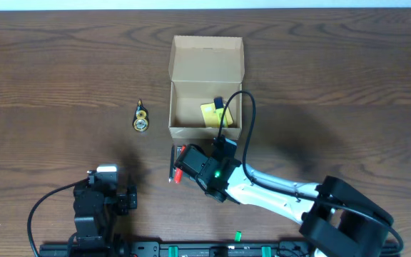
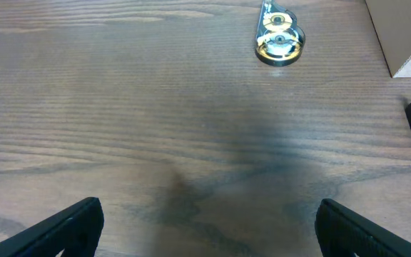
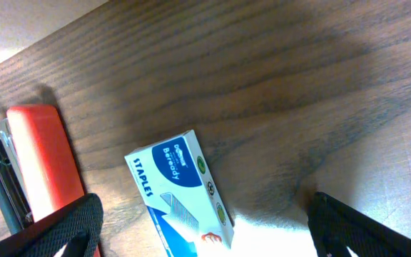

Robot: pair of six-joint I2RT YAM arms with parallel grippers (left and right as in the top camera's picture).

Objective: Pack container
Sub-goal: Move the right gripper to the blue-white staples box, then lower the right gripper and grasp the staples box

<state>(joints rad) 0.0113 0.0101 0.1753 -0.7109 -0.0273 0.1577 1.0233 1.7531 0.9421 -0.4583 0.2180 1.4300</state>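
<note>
Fingers (image 3: pixel 63 228) of the right gripper (image 3: pixel 202 214) stand wide apart and hold nothing. In the right wrist view we see them straddling a small blue-and-white box of staples (image 3: pixel 180 189) that lies flat on the wooden table (image 1: pixel 63 71). Just beside that box lies a red stapler (image 3: pixel 38 160), at or just past one finger; we cannot tell which. From overhead, this gripper sits low just in front of the container (image 1: pixel 205 78), and the stapler's thin dark base shows beside its red top.

The container, a tan cardboard box, stands at the middle of the table with its flap lid folded back, so the top is open. Inside we see a yellow pad (image 1: pixel 211 114) with a small dark item (image 1: pixel 218 103) touching it. We cannot tell what the dark item is.

Farther out, the left gripper (image 2: pixel 209 218) hovers by the near edge of the table, its fingers also wide and empty. Ahead of it, well apart, lies a small gold-and-clear tape roller (image 2: pixel 279 39), to the left of the container.

We judge the packing partly done. Two items are in the container, while the staples, stapler and roller lie outside it, and the lid is not yet shut. The box of staples looks to us like the next thing to be picked up.
</note>
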